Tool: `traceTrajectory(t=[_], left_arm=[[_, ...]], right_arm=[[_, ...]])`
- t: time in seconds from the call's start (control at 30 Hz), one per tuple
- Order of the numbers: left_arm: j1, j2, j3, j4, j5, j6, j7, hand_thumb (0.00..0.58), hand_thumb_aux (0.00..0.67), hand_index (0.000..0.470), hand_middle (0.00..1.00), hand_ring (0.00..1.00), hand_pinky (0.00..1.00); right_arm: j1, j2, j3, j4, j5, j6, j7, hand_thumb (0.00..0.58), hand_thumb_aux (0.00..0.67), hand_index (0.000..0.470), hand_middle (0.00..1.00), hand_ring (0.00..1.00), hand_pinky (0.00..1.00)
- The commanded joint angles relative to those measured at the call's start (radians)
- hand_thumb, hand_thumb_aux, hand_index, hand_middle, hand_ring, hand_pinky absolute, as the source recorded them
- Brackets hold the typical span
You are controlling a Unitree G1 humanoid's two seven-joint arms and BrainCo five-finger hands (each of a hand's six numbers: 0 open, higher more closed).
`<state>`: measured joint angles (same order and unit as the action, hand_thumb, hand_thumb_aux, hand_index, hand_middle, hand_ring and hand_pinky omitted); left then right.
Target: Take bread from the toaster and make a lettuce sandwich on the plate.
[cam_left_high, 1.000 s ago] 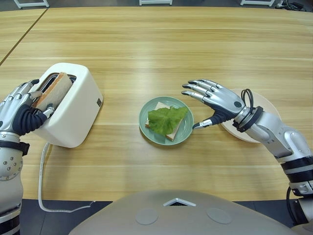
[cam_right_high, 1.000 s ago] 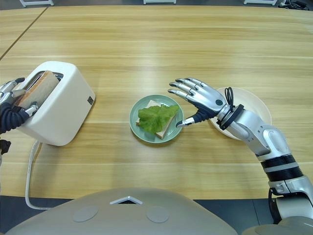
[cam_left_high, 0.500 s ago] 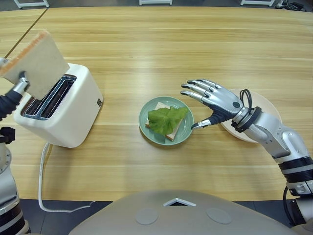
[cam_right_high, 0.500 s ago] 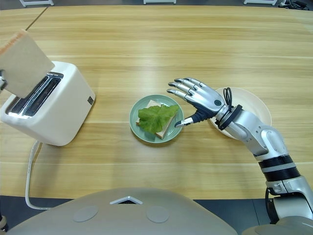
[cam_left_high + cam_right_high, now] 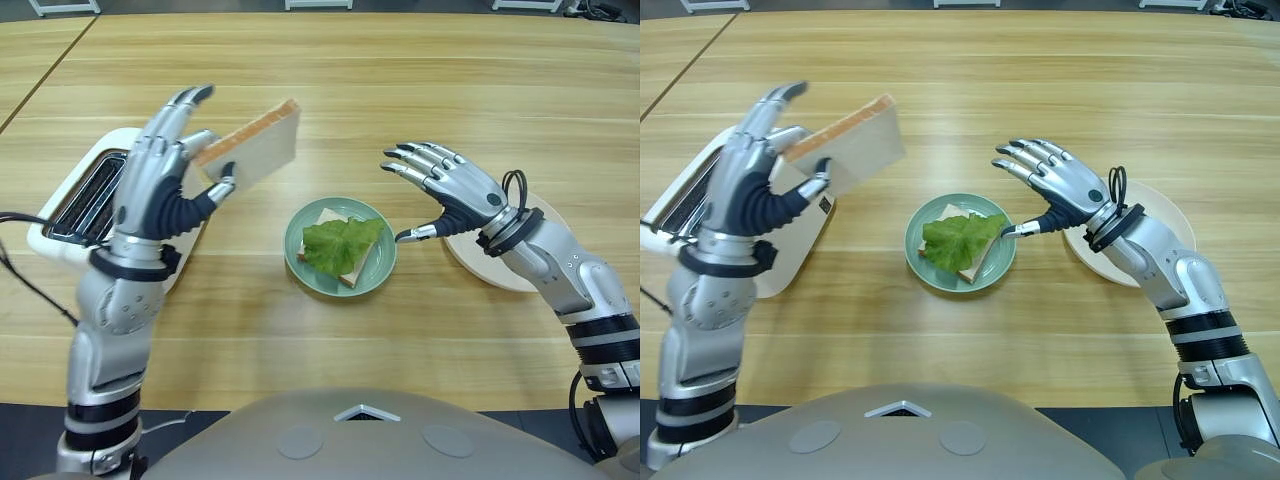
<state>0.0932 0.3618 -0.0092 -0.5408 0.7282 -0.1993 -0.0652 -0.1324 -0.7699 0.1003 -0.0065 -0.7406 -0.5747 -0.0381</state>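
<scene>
My left hand (image 5: 160,185) is raised above the white toaster (image 5: 70,200) and is pinching a slice of bread (image 5: 255,150), held tilted in the air to the left of the green plate (image 5: 375,272). On the plate lies another bread slice (image 5: 330,217) with a lettuce leaf (image 5: 340,243) on top of it. My right hand (image 5: 450,185) hovers open just right of the plate, fingers spread, its thumb near the plate's rim.
A shallow cream dish (image 5: 520,275) lies under my right forearm at the right. The toaster's cord (image 5: 20,218) trails off at the left. Bare wooden table stretches behind and in front of the plate.
My left hand has carried the bread slice from above the toaster's left side rightward, toward the plate. My right hand has lifted slightly and stays open.
</scene>
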Motion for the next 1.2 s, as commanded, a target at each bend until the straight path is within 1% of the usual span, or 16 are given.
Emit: traceTrajectory(t=[0.03,0.17,0.3,0.6,0.7,0.87,1.17,1.2], left_arm=[[-0.092,-0.002,-0.158,0.141,0.208,-0.033,0.046,0.58,0.67,0.47,0.0,0.0,0.0],[-0.199,0.01,-0.31,0.32,0.434,-0.057,0.141,0.58,0.67,0.47,0.0,0.0,0.0],[-0.274,0.007,-0.416,0.439,0.582,-0.025,0.188,0.58,0.67,0.47,0.0,0.0,0.0],[-0.26,-0.003,-0.597,0.507,0.711,0.042,0.179,0.58,0.67,0.47,0.0,0.0,0.0],[-0.212,0.001,-0.626,0.443,0.716,0.067,0.132,0.58,0.67,0.47,0.0,0.0,0.0],[-0.168,0.015,-0.631,0.339,0.734,0.11,0.062,0.58,0.67,0.47,0.0,0.0,0.0],[-0.138,0.0,-0.638,0.324,0.73,0.15,0.008,0.58,0.67,0.47,0.0,0.0,0.0],[-0.135,-0.001,-0.636,0.317,0.731,0.155,0.004,0.539,0.491,0.345,0.0,0.0,0.0]], right_arm=[[-0.027,0.015,-0.008,0.028,0.02,0.006,-0.003,0.0,0.0,0.0,0.0,0.0,0.0],[-0.038,0.026,0.001,0.05,0.018,-0.002,-0.006,0.0,0.0,0.0,0.0,0.0,0.0],[-0.043,0.03,0.006,0.066,0.018,-0.009,-0.009,0.0,0.0,0.0,0.0,0.0,0.0],[-0.04,0.032,0.016,0.07,0.017,-0.018,-0.003,0.0,0.0,0.0,0.0,0.0,0.0],[-0.038,0.032,0.015,0.061,0.016,-0.018,0.001,0.0,0.0,0.0,0.0,0.0,0.0],[-0.034,0.032,0.018,0.058,0.012,-0.02,0.003,0.0,0.0,0.0,0.0,0.0,0.0],[-0.037,0.029,0.033,0.063,0.005,-0.032,0.011,0.0,0.0,0.0,0.0,0.0,0.0],[-0.037,0.029,0.034,0.064,0.004,-0.033,0.012,0.0,0.0,0.0,0.0,0.0,0.0]])
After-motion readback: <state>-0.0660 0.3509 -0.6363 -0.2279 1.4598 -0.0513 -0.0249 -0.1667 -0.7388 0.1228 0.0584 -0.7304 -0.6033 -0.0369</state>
